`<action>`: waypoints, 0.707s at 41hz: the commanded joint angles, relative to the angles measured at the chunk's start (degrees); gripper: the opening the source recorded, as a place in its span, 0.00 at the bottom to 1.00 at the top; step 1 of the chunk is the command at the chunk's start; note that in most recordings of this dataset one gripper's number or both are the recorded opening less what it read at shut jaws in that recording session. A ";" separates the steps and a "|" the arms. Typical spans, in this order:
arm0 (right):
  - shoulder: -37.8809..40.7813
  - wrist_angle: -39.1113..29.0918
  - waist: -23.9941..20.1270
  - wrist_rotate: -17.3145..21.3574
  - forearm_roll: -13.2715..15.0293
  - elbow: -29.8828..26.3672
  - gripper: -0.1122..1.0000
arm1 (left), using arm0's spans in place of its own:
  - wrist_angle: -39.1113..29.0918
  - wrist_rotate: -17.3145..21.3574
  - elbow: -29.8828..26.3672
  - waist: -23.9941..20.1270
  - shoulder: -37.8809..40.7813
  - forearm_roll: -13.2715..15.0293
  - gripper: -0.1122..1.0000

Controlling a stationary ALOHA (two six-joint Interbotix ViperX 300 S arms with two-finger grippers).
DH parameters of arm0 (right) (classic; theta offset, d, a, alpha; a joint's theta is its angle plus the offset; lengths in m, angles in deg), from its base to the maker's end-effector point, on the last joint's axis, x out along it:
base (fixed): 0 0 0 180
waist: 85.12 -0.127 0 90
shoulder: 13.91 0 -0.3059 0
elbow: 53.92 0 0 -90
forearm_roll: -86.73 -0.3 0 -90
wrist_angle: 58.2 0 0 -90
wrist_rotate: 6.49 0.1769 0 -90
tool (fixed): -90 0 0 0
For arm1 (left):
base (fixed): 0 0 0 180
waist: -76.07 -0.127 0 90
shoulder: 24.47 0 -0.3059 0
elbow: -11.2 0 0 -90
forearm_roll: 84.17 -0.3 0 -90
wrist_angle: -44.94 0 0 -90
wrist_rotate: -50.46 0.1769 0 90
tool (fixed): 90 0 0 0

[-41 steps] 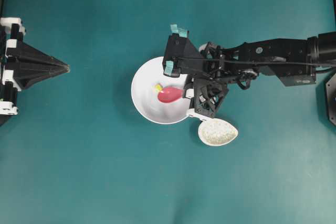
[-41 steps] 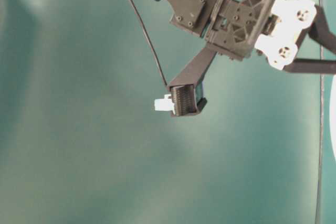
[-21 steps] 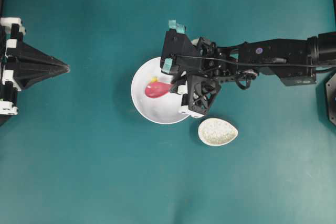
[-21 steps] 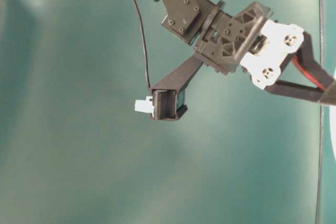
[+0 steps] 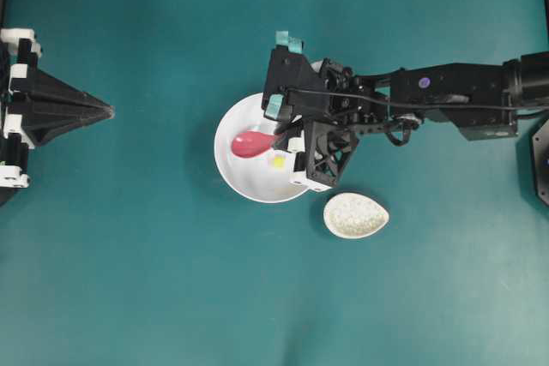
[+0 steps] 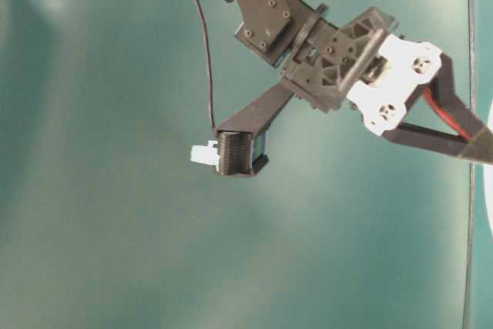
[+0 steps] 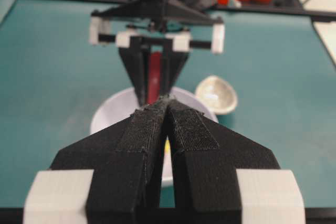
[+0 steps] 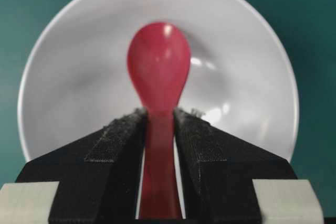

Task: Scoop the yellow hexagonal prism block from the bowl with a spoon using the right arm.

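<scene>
The white bowl (image 5: 238,179) sits mid-table. My right gripper (image 5: 280,136), with teal tape, is shut on the handle of the pink-red spoon (image 5: 249,144) and reaches over the bowl's far right rim. The spoon's head is in the bowl's upper left part. The yellow hexagonal block (image 5: 278,161) lies loose on the bowl floor, just right of and below the spoon head, outside it. In the right wrist view the gripper (image 8: 159,113) grips the spoon (image 8: 158,61) over the bowl (image 8: 58,77); the block is hidden there. My left gripper (image 5: 107,111) is shut and empty, far left.
A small speckled egg-shaped dish (image 5: 355,215) lies just right of and below the bowl; it also shows in the left wrist view (image 7: 215,94). The right arm (image 5: 446,100) stretches in from the right edge.
My right gripper has moved the spoon head from the bowl's middle to its upper left. The block, first at the head's upper left edge, now lies to its lower right. The left arm is still.
</scene>
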 commanded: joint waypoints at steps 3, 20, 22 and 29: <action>-4.66 0.53 0.00 -0.09 0.18 -0.35 0.33 | 0.70 0.00 -1.49 0.00 0.35 -0.09 0.10; -11.60 -6.33 0.09 4.75 -0.53 2.29 0.33 | 0.70 0.00 -1.58 0.00 0.44 -0.09 0.10; -12.04 -7.65 0.09 5.19 -0.53 2.46 0.33 | 0.70 0.00 -1.58 0.00 0.44 -0.09 0.10; -12.83 -12.92 0.44 7.29 -0.35 2.72 0.33 | 0.70 0.00 -1.49 0.00 0.53 -0.09 0.10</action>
